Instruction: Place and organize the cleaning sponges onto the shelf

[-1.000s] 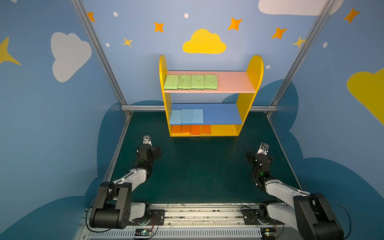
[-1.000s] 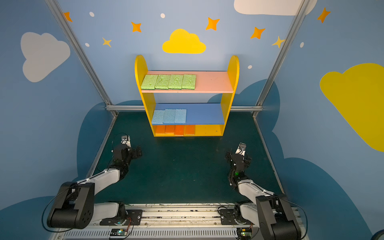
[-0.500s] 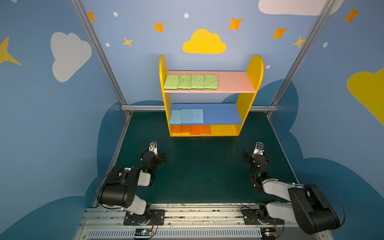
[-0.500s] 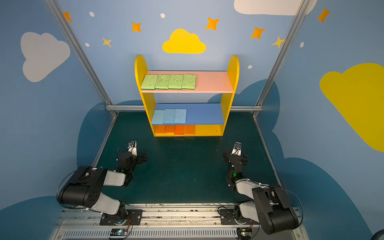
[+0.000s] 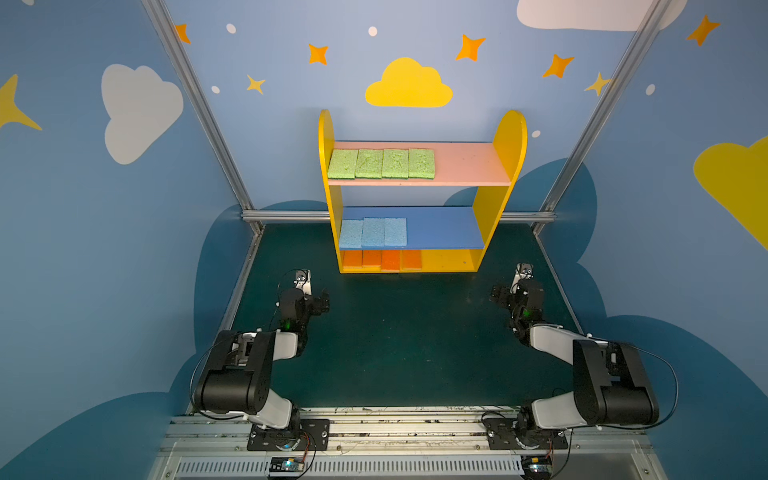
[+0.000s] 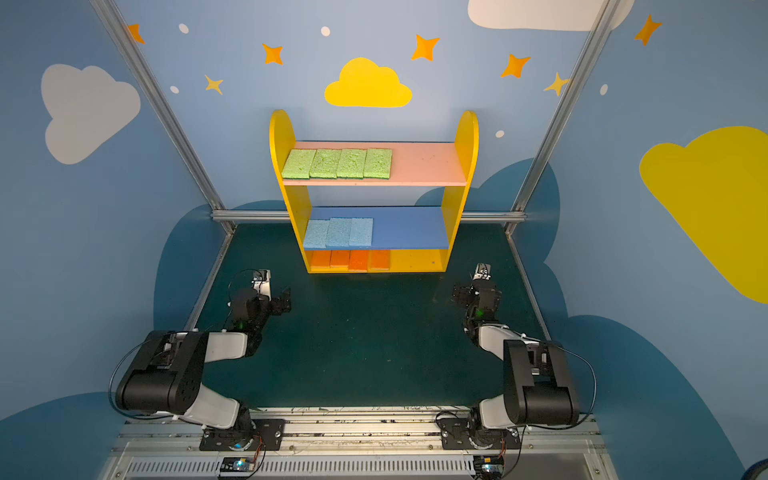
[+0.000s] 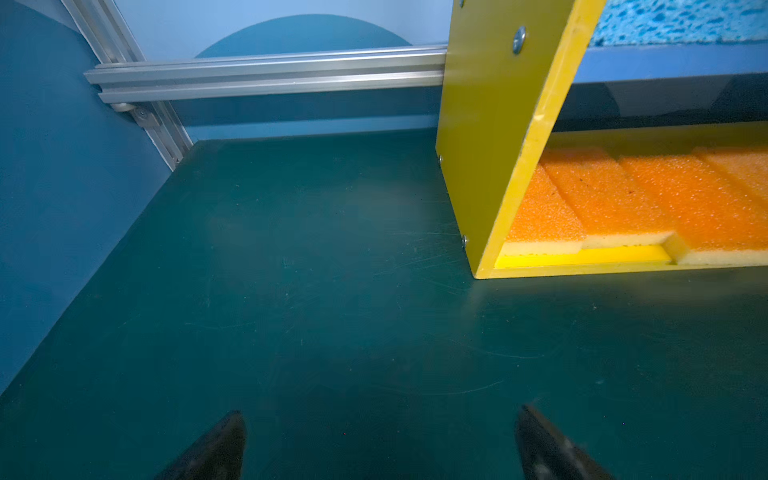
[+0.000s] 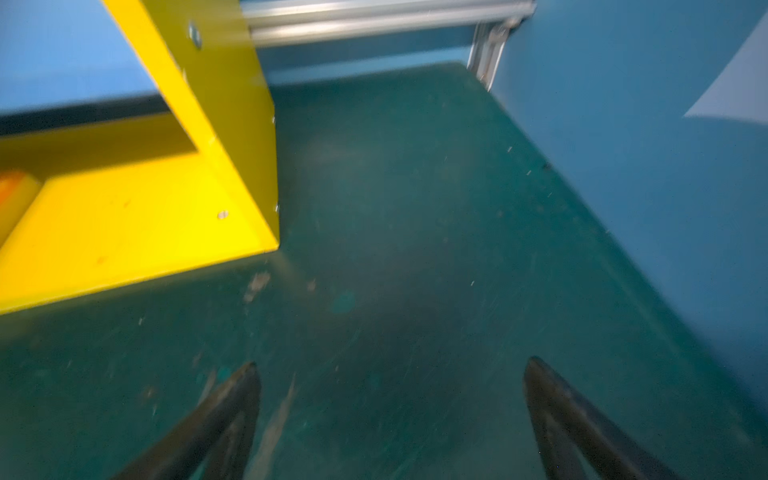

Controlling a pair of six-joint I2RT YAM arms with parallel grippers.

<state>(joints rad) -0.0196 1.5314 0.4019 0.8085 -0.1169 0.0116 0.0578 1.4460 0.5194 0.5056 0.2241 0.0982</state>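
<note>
**All eleven sponges on the shelf; both jaws wide and empty**

The dark green desk (image 5: 395, 353) lies bare between the left jaws and the right jaws. It leaves open room from one pair to the other and forward to the shelf's front edge. The shelf (image 5: 505, 166) stands ahead of both pairs, and its width falls between them. The left arm (image 5: 249, 365) and the right arm (image 5: 598, 374) sit folded near the desk's side edges, well apart.

Both top views show all three tiers:
- four green sponges (image 5: 381, 164) in a row on the pink board,
- three blue sponges (image 6: 338, 232) on the blue board,
- four orange sponges (image 5: 382, 259) on the yellow base.

Each row is packed toward the left jaws' end, so the end nearer the right jaws is bare.

The left wrist view shows the orange sponges' yellow layer (image 7: 540, 248) and their uneven front edges. The blurred right wrist view shows the bare end of the base and one orange sponge end (image 8: 12, 187).

Both jaws stand spread wide and hold nothing. Only desk shows between the fingertips (image 7: 220, 449) (image 8: 224, 411).
</note>
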